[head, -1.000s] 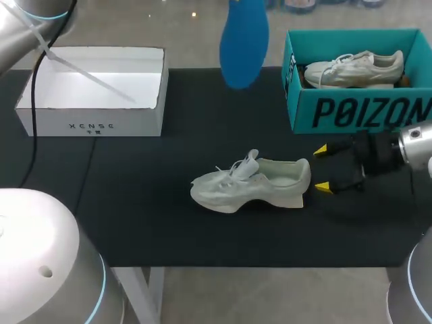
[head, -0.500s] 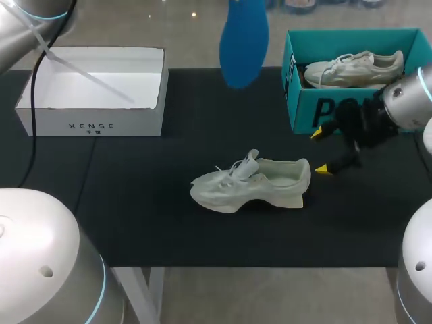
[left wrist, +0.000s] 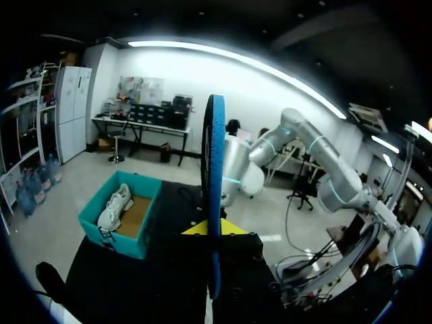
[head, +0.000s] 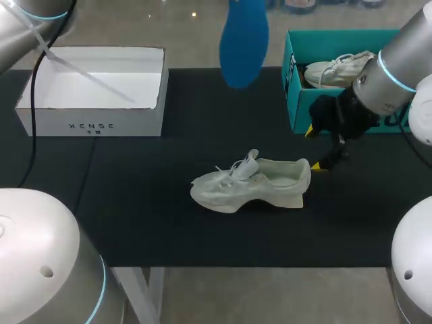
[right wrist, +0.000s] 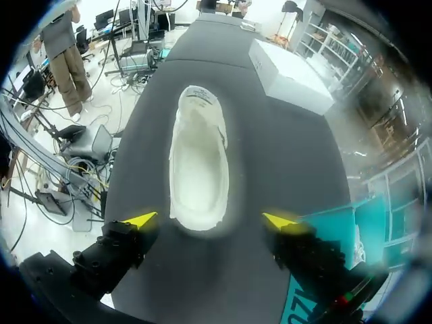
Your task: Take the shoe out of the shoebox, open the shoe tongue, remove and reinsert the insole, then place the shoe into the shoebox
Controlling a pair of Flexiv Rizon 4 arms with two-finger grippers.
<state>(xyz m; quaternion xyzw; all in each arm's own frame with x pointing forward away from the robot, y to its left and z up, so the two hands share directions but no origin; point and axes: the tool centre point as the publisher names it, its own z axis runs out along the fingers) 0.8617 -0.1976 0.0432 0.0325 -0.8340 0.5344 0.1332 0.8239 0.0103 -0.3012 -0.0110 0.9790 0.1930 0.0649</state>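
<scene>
Insole is out: left gripper [left wrist: 214, 229] clamps the blue insole [head: 244, 40] aloft. Right gripper [head: 314, 148] has its fingers wide at the white sneaker [head: 251, 183] heel. Next move, likely: steady the sneaker, then reinsert.

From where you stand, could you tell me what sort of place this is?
Probably a robotics test bench: my right gripper, open, by a white shoe on a black table; my left gripper holding a blue insole; a teal shoebox behind.

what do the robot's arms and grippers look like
Both arms are smooth silver-grey tubes with thin light-blue rings at the joints. The left arm has a black cable trailing beside it, and the right arm shows one too. The right gripper and left gripper are black and blocky, with bright yellow pointed tips.
</scene>
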